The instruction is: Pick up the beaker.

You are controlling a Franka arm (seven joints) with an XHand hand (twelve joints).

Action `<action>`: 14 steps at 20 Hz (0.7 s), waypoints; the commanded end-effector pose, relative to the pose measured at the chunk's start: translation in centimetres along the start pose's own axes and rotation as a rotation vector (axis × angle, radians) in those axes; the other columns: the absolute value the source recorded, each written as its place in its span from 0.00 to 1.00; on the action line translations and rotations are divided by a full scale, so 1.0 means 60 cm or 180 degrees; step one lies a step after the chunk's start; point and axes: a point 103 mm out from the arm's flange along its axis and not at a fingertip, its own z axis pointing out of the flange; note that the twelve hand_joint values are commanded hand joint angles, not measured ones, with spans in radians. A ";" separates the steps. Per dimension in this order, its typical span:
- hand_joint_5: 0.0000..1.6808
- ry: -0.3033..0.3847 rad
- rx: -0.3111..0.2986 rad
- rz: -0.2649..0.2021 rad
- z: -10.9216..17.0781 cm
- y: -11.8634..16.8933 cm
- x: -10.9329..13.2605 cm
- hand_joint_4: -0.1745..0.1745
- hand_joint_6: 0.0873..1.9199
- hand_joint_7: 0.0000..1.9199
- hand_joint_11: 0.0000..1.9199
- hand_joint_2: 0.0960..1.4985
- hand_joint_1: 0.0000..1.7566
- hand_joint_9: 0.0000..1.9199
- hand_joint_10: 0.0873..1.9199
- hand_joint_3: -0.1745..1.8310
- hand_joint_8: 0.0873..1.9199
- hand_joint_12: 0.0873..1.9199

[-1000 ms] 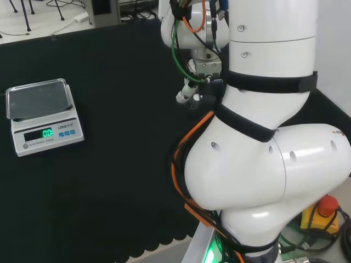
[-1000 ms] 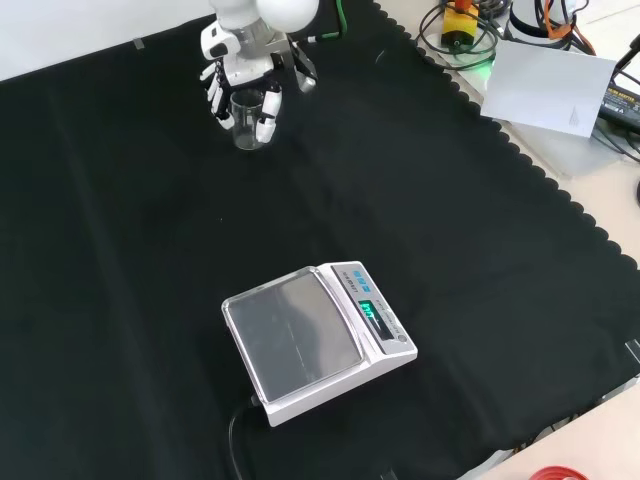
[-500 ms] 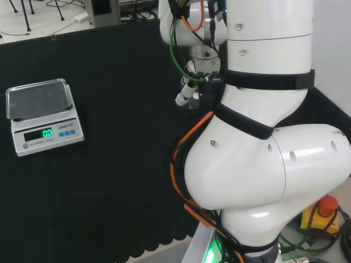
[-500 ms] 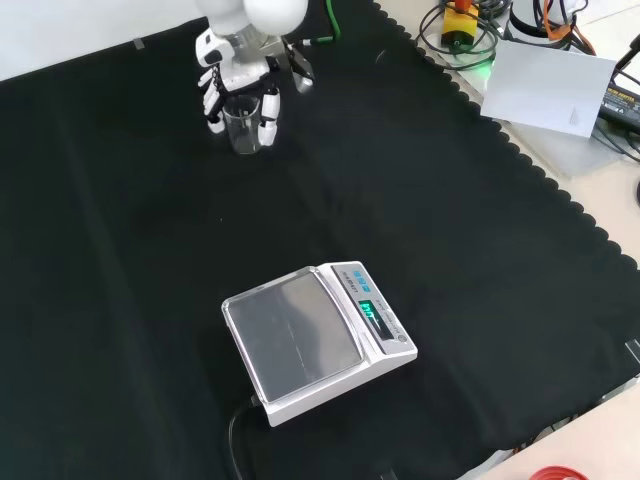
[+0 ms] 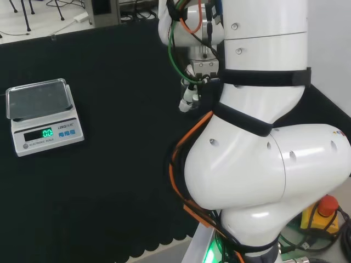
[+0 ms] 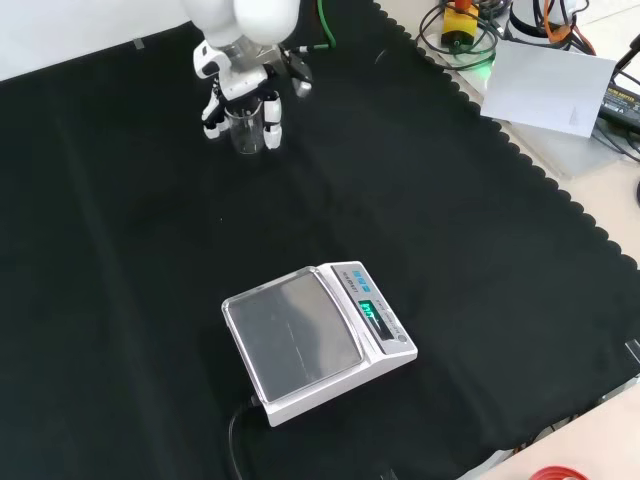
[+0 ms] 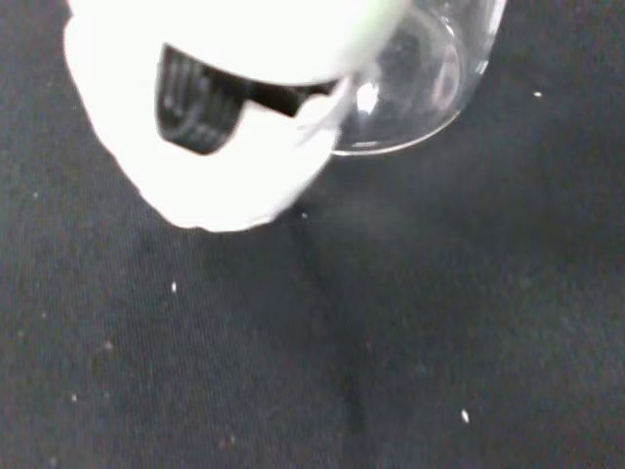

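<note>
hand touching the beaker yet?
Touching. In the front view the hand's fingers flank the beaker; the wrist view shows a finger against the glass.

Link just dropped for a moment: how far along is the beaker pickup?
Done: the hand has reached the beaker, fingers curled down either side in the front view. In hand: the grasp. Whether it has left the black cloth I cannot tell. Left: a clear lift. The scale is untouched.

Black cloth (image 6: 480,260) covers the bench w/ a scalloped edge at front view's right. Beyond it — pale benchtop (image 6: 600,180) w/ cables (image 6: 545,25) and a white sheet (image 6: 550,88). Head view: light floor (image 5: 38,16) past the cloth's far edge, chair legs (image 5: 24,11) and a cable there.
</note>
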 end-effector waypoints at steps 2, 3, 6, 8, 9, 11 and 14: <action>0.43 0.0078 -0.0321 0.0090 -0.012 -0.016 -0.014 0.55 0.54 0.50 0.64 0.25 0.70 0.65 0.28 0.50 0.49 0.47; 0.47 0.0096 -0.0367 0.0108 -0.012 -0.016 -0.015 0.50 0.54 0.52 0.69 0.25 0.71 0.68 0.27 0.49 0.49 0.43; 0.64 0.0134 -0.0436 0.0134 -0.013 -0.016 -0.014 0.19 0.44 0.56 0.78 0.37 0.69 0.72 0.25 0.43 0.50 0.35; 0.70 0.0141 -0.0431 0.0140 -0.012 -0.015 -0.013 0.11 0.38 0.57 0.80 0.42 0.68 0.73 0.25 0.39 0.49 0.32; 0.71 0.0142 -0.0431 0.0142 -0.012 -0.015 -0.013 0.11 0.36 0.57 0.80 0.43 0.68 0.73 0.24 0.38 0.49 0.32; 0.73 0.0141 -0.0437 0.0142 -0.010 -0.015 -0.014 0.13 0.34 0.58 0.81 0.43 0.68 0.73 0.24 0.39 0.49 0.31; 0.73 0.0144 -0.0435 0.0146 -0.009 -0.014 -0.013 0.14 0.34 0.59 0.81 0.42 0.68 0.73 0.24 0.39 0.49 0.31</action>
